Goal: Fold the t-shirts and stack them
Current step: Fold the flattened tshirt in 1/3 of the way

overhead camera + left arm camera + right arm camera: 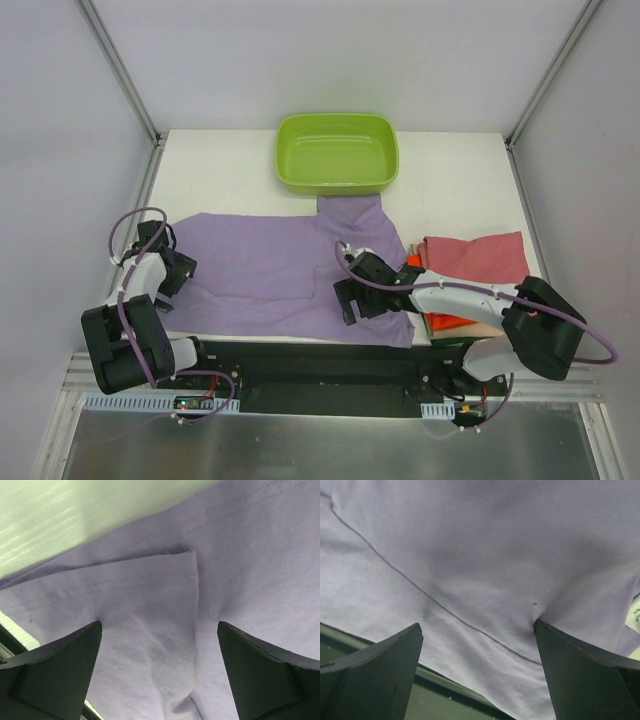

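A large lilac t-shirt (280,275) lies spread across the table's near half, one sleeve reaching up toward the tub. My left gripper (172,270) sits open at the shirt's left edge, its fingers (60,675) straddling a folded hem of lilac cloth (150,610). At the shirt's near right edge my right gripper (352,300) stands open, fingers (375,675) pressing down on the lilac fabric (485,570) with nothing pinched between them. A dusty rose-red folded shirt (475,258) lies at the right on top of a bright orange one (450,322), partly under the right arm.
A lime-green plastic tub (337,152) stands at the back centre, touching the shirt's sleeve. The table's near edge (445,690) shows as a dark strip just under the right gripper. Metal frame posts rise at both back corners.
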Motion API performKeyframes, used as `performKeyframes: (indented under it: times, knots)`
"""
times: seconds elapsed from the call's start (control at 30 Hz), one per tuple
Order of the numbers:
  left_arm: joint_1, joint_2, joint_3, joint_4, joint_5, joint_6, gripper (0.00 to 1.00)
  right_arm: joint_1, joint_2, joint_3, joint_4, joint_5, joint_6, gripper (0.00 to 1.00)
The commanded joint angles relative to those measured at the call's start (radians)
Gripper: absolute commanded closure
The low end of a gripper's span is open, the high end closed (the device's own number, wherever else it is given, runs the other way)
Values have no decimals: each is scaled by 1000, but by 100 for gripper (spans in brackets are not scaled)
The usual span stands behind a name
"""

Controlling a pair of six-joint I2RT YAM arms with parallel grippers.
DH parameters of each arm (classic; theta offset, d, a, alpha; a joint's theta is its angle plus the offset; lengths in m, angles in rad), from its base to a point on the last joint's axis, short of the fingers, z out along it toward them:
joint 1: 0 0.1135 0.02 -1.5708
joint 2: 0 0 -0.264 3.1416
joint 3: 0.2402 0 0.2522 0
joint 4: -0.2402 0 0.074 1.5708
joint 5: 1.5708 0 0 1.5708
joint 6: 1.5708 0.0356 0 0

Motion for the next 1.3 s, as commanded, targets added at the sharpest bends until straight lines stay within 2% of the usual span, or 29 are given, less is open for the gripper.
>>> performKeyframes:
  times: [0.0,0.17,0.43,0.73,0.9,1.03,1.27]
  knots:
    - [13,-44,-18,-47,-48,0,1,70,-62,-77,-68,30,123,4]
    - [15,-66,-42,-86,-91,-44,1,70,-100,-100,-99,110,133,4]
    - [36,-96,-75,-142,-146,-130,1,47,-49,-14,-143,244,63,4]
    - [74,-173,-111,-182,-191,-205,1,36,-26,20,-101,188,-6,4]
    - [79,-194,-105,-182,-182,-199,1,13,-14,46,-82,173,-32,4]
    - [79,-204,-70,-185,-168,-205,1,-17,-54,63,-84,159,-69,4]
    - [79,-269,43,-192,-53,-172,1,-115,-184,67,-52,80,-175,4]
